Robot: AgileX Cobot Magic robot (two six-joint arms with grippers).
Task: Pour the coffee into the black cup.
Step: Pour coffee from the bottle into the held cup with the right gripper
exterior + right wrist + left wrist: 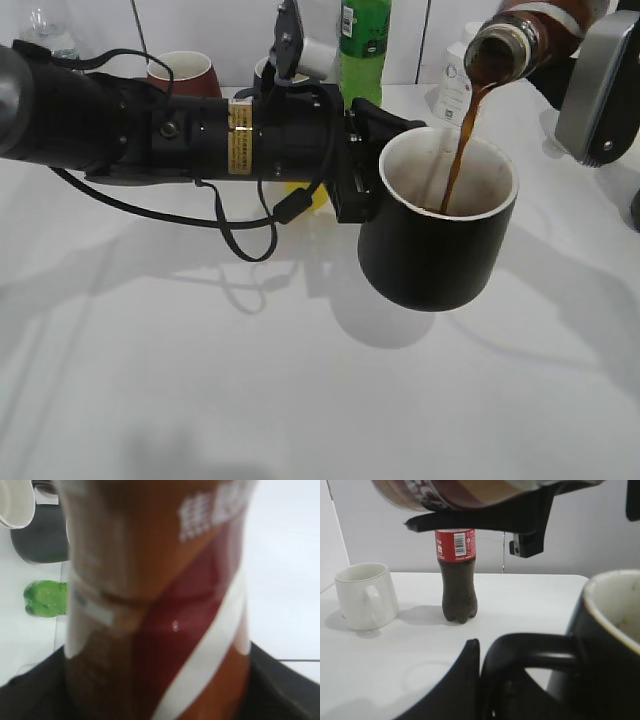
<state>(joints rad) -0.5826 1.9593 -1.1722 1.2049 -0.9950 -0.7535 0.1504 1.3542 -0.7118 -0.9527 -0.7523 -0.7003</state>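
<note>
The black cup (440, 250), white inside, hangs above the table with its shadow below it. My left gripper (352, 165) is shut on its loop handle (535, 647); the cup also shows at the right of the left wrist view (612, 645). My right gripper (595, 75) is shut on the coffee bottle (520, 40), which is tilted neck-down over the cup. A brown stream of coffee (462, 150) falls from its mouth into the cup. The bottle's brown, white and red label fills the middle of the right wrist view (160, 600), with the dark jaws showing at either side of it at the bottom.
At the back stand a maroon mug (182, 72), a tall green bottle (365, 45), a white bottle (455, 88) and a pale mug (300, 62). The left wrist view shows a cola bottle (457, 575) and a white mug (365, 595). A dark grey mug (40, 542) shows in the right wrist view.
</note>
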